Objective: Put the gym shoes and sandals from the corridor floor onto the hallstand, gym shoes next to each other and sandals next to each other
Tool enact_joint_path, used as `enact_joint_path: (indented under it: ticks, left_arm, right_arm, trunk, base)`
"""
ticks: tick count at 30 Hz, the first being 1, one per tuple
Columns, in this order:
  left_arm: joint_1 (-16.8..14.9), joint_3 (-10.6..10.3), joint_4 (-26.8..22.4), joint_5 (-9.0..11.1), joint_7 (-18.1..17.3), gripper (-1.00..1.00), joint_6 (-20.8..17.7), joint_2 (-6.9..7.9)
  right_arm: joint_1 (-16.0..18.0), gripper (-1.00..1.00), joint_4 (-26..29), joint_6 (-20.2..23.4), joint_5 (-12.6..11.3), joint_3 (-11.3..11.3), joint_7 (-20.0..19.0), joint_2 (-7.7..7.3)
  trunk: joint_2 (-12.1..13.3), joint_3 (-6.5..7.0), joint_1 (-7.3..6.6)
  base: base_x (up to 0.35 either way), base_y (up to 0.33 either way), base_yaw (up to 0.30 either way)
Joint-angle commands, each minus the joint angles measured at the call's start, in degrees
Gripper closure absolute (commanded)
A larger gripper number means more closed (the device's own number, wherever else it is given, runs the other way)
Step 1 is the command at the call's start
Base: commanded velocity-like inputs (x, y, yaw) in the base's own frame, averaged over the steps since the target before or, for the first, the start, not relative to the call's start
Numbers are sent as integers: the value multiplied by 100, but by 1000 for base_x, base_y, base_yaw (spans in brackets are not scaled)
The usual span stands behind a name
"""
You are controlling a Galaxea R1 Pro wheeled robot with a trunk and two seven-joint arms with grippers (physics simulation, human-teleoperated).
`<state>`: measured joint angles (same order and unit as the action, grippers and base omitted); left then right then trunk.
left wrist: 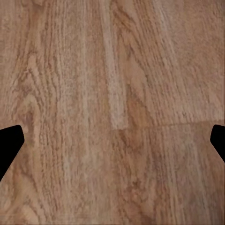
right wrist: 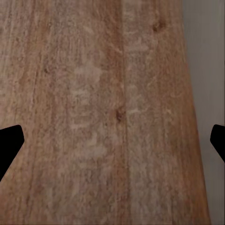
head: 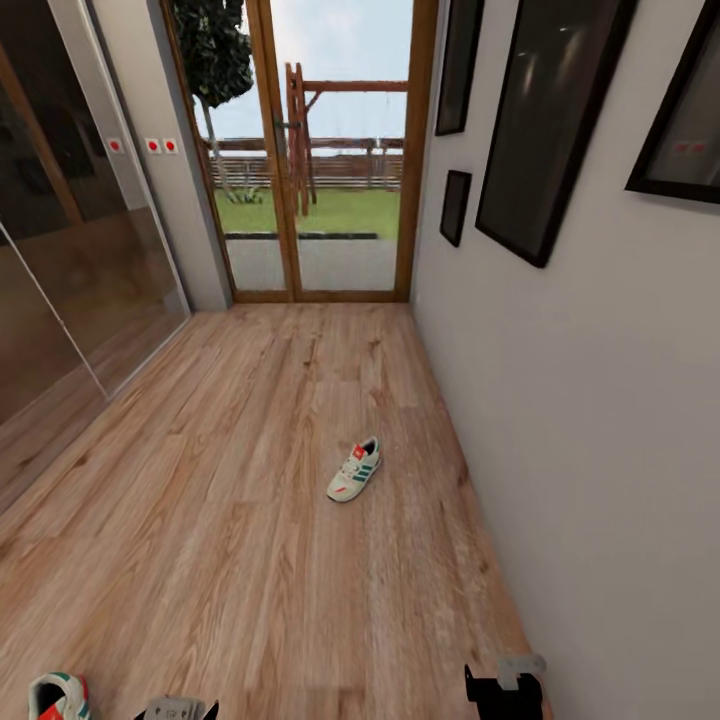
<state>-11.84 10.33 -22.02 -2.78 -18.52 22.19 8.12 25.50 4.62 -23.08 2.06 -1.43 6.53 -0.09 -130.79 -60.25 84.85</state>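
Gym shoes first: one (head: 354,470) lies mid-corridor on the corridor floor (head: 230,480) near the right wall (head: 600,420), a second (head: 58,696) peeks in at the bottom-left edge. That makes two sneakers counted. They look light, soft-sided and a bit floppy, so pinching the heel collar or side wall seems wisest. Left gripper (left wrist: 112,140) and right gripper (right wrist: 112,140) both hang spread wide over bare planks, holding nothing.
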Motion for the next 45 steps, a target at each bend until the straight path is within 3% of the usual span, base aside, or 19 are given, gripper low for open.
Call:
enact_joint_path:
  ticks: [1, 13, 33, 45]
  left_arm:
    - [-6, 48, 5, -29, -46, -100, 14, -4]
    - [-9, 48, 5, -21, -41, -100, 14, -5]
    - [-6, 48, 5, -20, -39, -100, 14, -12]
    - [-10, 48, 5, -20, -37, -100, 19, -13]
  right_arm:
    - [2, -100, -5, -12, 22, -17, 33, 0]
    - [2, -100, -5, -12, 22, -18, 33, 8]
    - [5, -100, -5, -12, 22, -16, 33, 9]
    - [1, -100, -5, -12, 22, -15, 33, 9]
  trunk:
    - [-2, -5, 1]
    - [-2, -5, 1]
    - [-2, -5, 1]
    - [-2, -5, 1]
  base:
    - [189, 52, 0]
    - [76, 8, 0]
    - [304, 0, 0]
    - [167, 0, 0]
